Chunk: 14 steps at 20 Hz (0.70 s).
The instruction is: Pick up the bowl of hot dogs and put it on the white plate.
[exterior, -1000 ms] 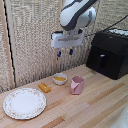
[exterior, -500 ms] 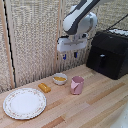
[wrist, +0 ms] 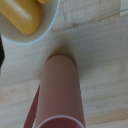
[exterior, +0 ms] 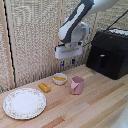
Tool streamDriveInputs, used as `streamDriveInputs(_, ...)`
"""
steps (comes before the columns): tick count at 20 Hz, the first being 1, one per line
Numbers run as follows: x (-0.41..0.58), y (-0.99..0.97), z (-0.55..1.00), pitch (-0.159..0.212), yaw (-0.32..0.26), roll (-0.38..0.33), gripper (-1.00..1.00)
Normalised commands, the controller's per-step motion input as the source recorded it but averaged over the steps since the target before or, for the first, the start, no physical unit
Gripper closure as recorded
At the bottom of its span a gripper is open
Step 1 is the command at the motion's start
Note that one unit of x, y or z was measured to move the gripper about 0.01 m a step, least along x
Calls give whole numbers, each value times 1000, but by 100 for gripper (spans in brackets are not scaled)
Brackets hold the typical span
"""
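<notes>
The hot dog bowl (exterior: 60,78), small, round and white with yellow-orange hot dogs (exterior: 59,78) inside, stands on the wooden table. My gripper (exterior: 68,64) hangs above it, slightly toward the exterior view's right, fingers apart and empty. The white plate (exterior: 24,103) with a speckled rim lies at the exterior view's left, empty. In the wrist view part of the bowl (wrist: 47,27) with the hot dogs (wrist: 22,17) shows at one corner, and the pink cup (wrist: 60,95) fills the middle.
A pink cup (exterior: 77,85) stands just to the exterior view's right of the bowl. An oblong orange-yellow block (exterior: 44,87) lies between bowl and plate. A black appliance (exterior: 107,52) stands at the right. A woven screen (exterior: 30,40) backs the table.
My gripper has come down and slightly to the exterior view's right, closer to the bowl. Bowl, cup, block and plate have not moved.
</notes>
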Motion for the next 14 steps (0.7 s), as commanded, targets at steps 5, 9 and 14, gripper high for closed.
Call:
streamDriveInputs(5, 423, -258, -237, 58, 92, 12, -100)
streamDriveInputs(9, 179, -233, -249, 77, 38, 9, -100)
streamDriveInputs(14, 261, -282, -272, 44, 45, 0, -100)
